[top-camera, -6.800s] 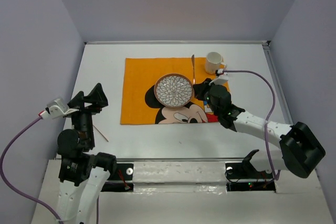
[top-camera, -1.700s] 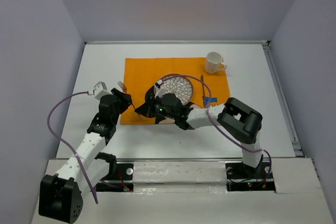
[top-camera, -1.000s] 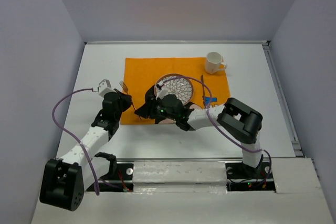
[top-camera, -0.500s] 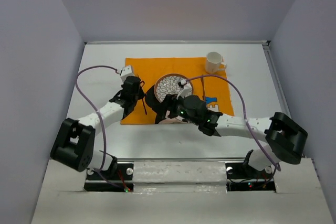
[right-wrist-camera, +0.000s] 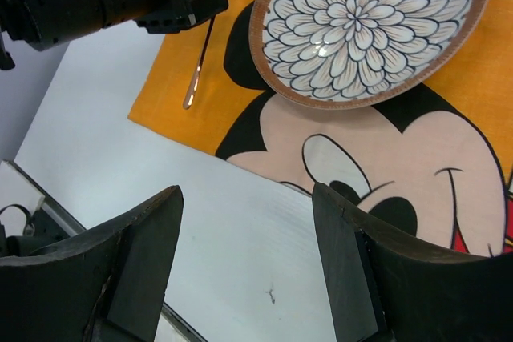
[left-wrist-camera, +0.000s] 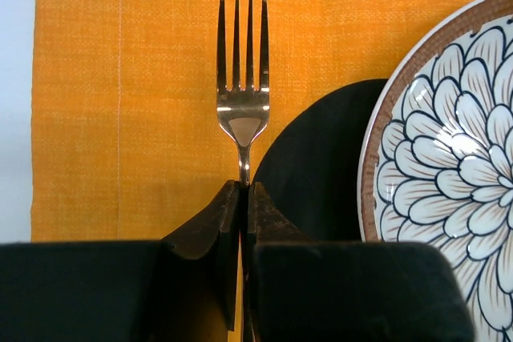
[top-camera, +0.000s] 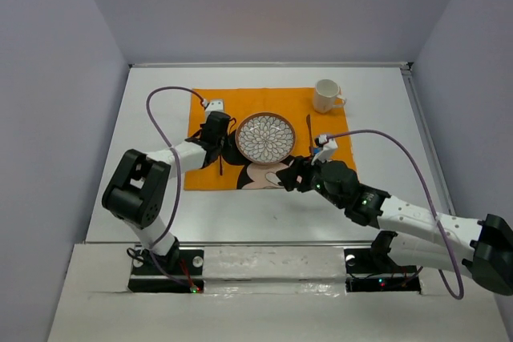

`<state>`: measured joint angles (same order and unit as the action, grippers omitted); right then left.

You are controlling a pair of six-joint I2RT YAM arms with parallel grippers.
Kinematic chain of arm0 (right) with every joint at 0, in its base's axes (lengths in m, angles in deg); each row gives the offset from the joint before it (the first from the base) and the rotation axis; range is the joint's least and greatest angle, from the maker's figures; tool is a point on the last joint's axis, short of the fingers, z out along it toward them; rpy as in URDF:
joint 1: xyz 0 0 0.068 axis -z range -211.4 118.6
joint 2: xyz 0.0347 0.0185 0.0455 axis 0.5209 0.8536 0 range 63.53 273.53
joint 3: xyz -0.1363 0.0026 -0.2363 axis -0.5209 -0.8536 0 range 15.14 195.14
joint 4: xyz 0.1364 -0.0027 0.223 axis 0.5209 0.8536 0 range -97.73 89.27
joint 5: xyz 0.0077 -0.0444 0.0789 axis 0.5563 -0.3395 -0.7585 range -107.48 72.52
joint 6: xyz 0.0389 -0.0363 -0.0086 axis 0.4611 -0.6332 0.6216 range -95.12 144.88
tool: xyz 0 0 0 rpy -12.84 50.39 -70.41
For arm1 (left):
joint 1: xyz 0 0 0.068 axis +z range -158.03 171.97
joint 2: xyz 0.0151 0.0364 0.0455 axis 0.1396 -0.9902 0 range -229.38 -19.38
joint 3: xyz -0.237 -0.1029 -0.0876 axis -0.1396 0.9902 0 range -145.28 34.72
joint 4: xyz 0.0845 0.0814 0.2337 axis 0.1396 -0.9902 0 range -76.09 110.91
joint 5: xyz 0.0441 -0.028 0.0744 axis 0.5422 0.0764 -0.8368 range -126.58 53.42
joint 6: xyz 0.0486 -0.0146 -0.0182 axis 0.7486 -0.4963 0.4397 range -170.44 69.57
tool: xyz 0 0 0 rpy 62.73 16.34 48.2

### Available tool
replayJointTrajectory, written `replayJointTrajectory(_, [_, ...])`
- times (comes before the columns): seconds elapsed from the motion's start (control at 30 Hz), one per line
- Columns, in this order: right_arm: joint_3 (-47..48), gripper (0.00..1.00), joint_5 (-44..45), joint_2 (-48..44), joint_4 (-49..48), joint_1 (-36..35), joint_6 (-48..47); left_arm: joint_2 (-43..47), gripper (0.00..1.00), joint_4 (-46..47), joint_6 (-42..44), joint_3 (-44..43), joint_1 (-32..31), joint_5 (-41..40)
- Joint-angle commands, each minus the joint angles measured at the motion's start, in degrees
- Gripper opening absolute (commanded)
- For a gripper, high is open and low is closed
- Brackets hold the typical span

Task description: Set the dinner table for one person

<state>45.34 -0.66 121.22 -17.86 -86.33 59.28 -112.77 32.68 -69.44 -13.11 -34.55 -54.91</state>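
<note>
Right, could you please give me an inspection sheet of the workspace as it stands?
Surface: white table with an orange mat lying flat on it.
Job's things: plate mid-mat; mug at the mat's far right corner; fork left of the plate, tines toward the far edge; thin utensil right of the plate, type unclear.
Clutter: nothing seen.
Grippers: left gripper shut on the fork's neck; right gripper open and empty, over the mat's near edge.
Cables: purple cables, one looping from each wrist.
Surroundings: plain grey walls on three sides.
</note>
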Motion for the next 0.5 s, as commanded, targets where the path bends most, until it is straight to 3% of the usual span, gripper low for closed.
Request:
replayJointTrajectory(0.0, [-1.37, 0.71, 2.78, -3.46, 4.76, 0.09, -1.7, -1.89, 0.0, 2.64, 3.53, -3.49, -0.02, -2.33])
replayJointTrajectory(0.47, [-0.23, 0.7, 3.39, -0.66, 5.74, 0.09, -2.75, -7.78, 0.0, 5.54, 5.29, -4.99, 0.24, -1.98])
